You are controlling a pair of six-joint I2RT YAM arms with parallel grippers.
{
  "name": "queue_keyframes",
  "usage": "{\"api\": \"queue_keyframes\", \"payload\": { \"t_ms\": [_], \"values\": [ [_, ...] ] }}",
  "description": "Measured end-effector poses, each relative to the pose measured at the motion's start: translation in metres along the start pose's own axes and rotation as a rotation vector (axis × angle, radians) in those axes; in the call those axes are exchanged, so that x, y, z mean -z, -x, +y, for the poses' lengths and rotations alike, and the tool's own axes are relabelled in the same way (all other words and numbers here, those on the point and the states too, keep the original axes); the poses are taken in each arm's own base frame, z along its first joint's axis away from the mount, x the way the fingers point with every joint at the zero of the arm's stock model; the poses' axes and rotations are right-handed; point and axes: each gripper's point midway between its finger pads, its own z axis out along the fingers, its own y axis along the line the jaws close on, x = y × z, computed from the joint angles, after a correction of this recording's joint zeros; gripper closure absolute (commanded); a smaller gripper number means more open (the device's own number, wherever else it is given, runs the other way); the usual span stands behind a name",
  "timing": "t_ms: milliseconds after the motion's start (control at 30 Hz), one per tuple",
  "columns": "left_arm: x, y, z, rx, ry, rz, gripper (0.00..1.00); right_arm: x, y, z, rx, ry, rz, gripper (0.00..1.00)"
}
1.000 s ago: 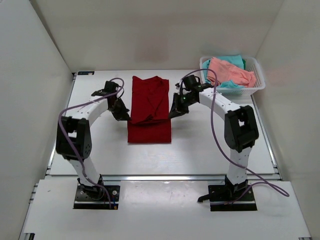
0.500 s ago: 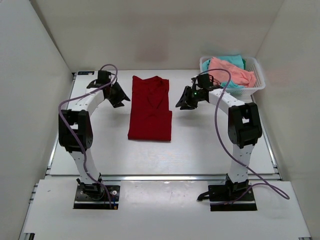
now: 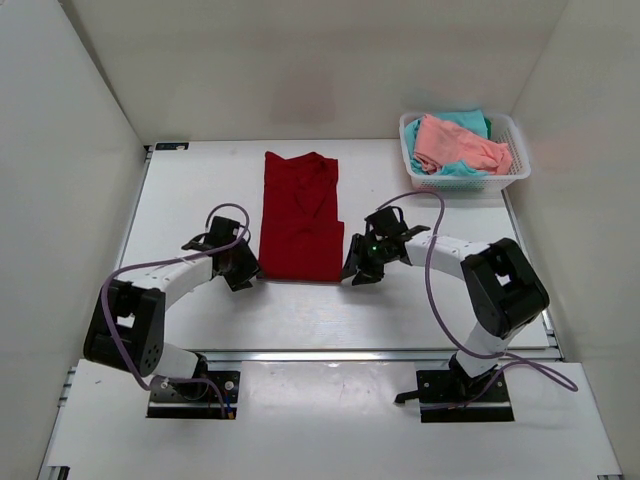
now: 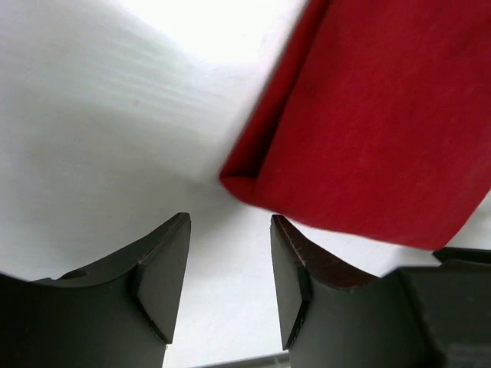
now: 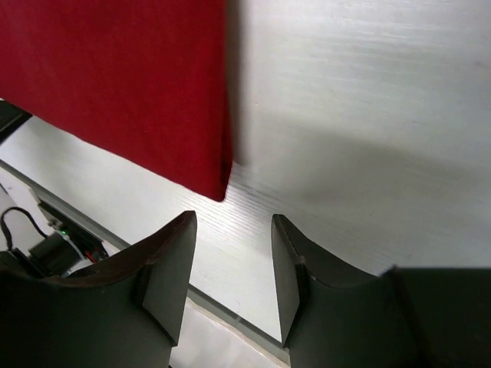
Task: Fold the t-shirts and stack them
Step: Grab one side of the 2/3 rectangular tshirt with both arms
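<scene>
Since half a second ago both arms have drawn back from the collar end of the shirt towards the near edge of the table (image 3: 430, 310). They now sit low at the shirt's near corners.

On the left, the left gripper (image 3: 243, 266) (image 4: 230, 226) lies just beside the near left corner of the shirt. Its jaws are moderately parted with nothing between them, and the folded cloth corner sits just ahead of the gap.

At the middle of the table lies the dark red t-shirt (image 3: 300, 215) (image 4: 383, 115) (image 5: 115, 69), folded into a long narrow strip. Its long axis runs from the far edge to the near edge, with the collar pointing to the far edge and a fold to the near edge.

The right gripper (image 3: 356, 268) (image 5: 234, 222) mirrors the left at the near right corner of the shirt, jaws likewise parted and holding nothing. Whether either gripper's fingertips touch the tabletop is hard to tell.

In the far right corner stands a white mesh basket (image 3: 515, 168). A crumpled salmon pink t-shirt (image 3: 455, 145) lies on top inside it, with a teal t-shirt (image 3: 472, 120) showing beneath and behind.
</scene>
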Motion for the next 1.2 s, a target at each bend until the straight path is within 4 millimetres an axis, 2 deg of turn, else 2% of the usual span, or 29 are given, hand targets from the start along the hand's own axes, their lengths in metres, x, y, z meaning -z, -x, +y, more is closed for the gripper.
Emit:
{"api": "queue_keyframes", "payload": {
  "t_ms": [200, 433, 600, 733, 833, 867, 900, 933, 967, 1000, 1033, 1067, 1100, 1200],
  "values": [
    [-0.001, 0.014, -0.016, 0.034, -0.045, -0.101, 0.44, -0.011, 0.002, 0.011, -0.010, 0.023, -0.023, 0.59],
    [-0.004, 0.026, -0.016, 0.088, -0.055, -0.166, 0.44, -0.022, 0.002, 0.012, -0.057, 0.024, -0.021, 0.59],
    [-0.009, 0.017, -0.016, 0.088, -0.049, -0.147, 0.45, -0.024, 0.003, 0.014, -0.075, 0.038, -0.027, 0.59],
    [-0.012, 0.000, -0.011, 0.105, -0.053, -0.128, 0.46, -0.027, 0.000, 0.018, -0.074, 0.048, -0.021, 0.59],
    [-0.010, -0.005, -0.011, 0.120, -0.073, -0.137, 0.46, -0.029, -0.003, 0.022, -0.070, 0.057, -0.013, 0.64],
    [-0.011, -0.005, -0.012, 0.124, -0.074, -0.140, 0.48, -0.030, -0.004, 0.023, -0.069, 0.058, -0.012, 0.66],
    [-0.011, -0.005, -0.013, 0.126, -0.075, -0.142, 0.52, -0.031, -0.005, 0.023, -0.071, 0.057, -0.008, 0.72],
    [-0.012, -0.005, -0.013, 0.132, -0.073, -0.145, 0.58, -0.032, -0.006, 0.023, -0.071, 0.057, -0.007, 0.82],
    [-0.014, -0.004, -0.013, 0.136, -0.071, -0.149, 0.67, -0.033, -0.008, 0.023, -0.070, 0.055, -0.004, 0.93],
    [-0.016, -0.004, -0.013, 0.140, -0.070, -0.149, 0.78, -0.034, -0.009, 0.022, -0.069, 0.052, -0.001, 0.98],
    [-0.018, -0.004, -0.013, 0.137, -0.065, -0.148, 0.92, -0.035, -0.010, 0.022, -0.072, 0.049, 0.002, 1.00],
    [-0.019, -0.004, -0.012, 0.138, -0.063, -0.145, 0.97, -0.035, -0.011, 0.021, -0.071, 0.047, 0.004, 0.99],
    [-0.020, -0.003, -0.013, 0.133, -0.064, -0.148, 1.00, -0.036, -0.012, 0.020, -0.071, 0.043, 0.005, 1.00],
    [-0.019, -0.004, -0.011, 0.125, -0.056, -0.147, 1.00, -0.036, -0.015, 0.017, -0.058, 0.037, 0.010, 1.00]
  ]
}}
